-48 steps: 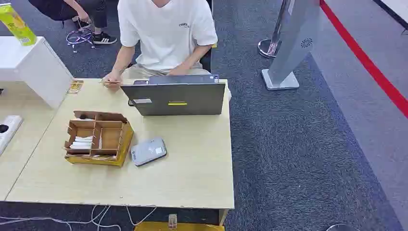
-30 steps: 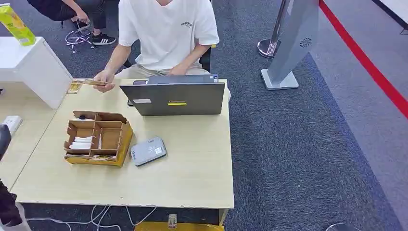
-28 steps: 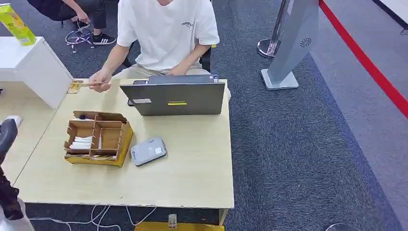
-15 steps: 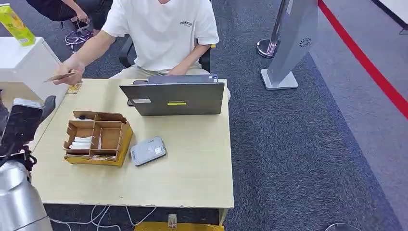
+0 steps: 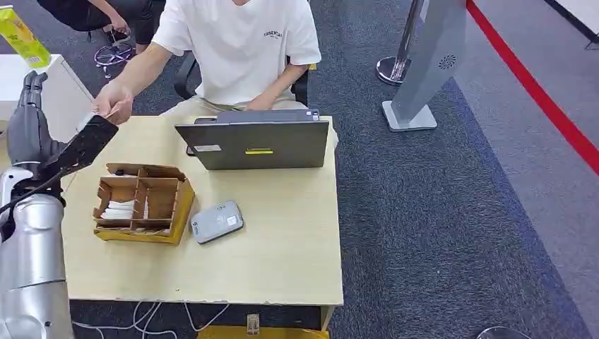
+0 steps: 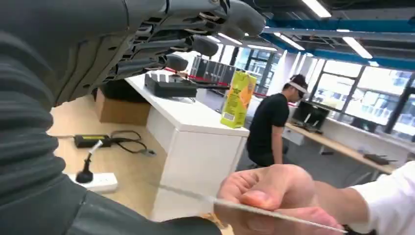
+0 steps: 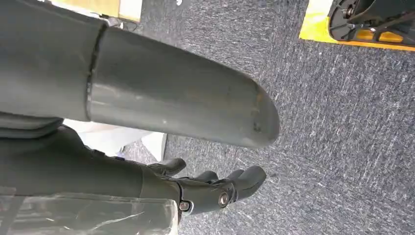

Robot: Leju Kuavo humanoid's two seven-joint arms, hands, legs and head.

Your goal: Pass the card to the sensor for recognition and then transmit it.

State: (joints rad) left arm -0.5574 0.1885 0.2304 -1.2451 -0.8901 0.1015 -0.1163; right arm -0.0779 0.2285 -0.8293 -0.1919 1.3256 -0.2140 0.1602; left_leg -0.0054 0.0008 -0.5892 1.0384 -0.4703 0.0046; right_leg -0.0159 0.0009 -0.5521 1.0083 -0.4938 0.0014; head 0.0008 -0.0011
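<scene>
Left hand is up at the worktop edge, fingers spread, holding nothing. A person's hand offers the card just beside it, seemingly not touching. Right hand hangs over carpet, fingers loosely apart, empty.

From my station the head view is evenly and brightly lit, with soft, faint shadows on the table. In the left wrist view, ceiling light strips and bright windows glare; the near left hand is soft-focused. The right wrist view is dimmer and blurred up close.
</scene>
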